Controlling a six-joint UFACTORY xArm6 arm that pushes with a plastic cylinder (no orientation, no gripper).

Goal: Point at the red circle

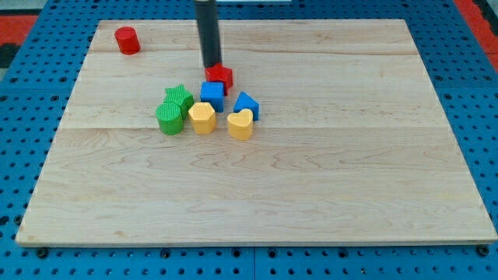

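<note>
In the camera view, you see the wooden bench [311,171] lying on a blue pegboard [31,117]; the dark rod [208,31] comes down from 12 o'clock at the view's top, and my tip [212,66] sits on the bench touching or just short of the red star [220,75], at about 11 o'clock from it; you have no fingers to read here, as the arm ends in the bare rod, so apart or together does not apply.

The red circle [127,40], the task's thing, stands alone near the bench's top-left corner; it is well apart from my tip, at roughly 10 o'clock from it.

The other blocks cluster just below the tip; the blue cube [212,95] sits at 6 o'clock from the red star, close to touching it; the blue triangle [247,105] lies at 4 o'clock from the star; the yellow heart [240,124] is at 6 o'clock from the triangle, just beside it; the yellow hexagon [202,118] is at 6 o'clock from the cube; the green star [179,98] is at 9 o'clock from the cube, and the green cylinder [169,119] touches it at 7 o'clock.
</note>
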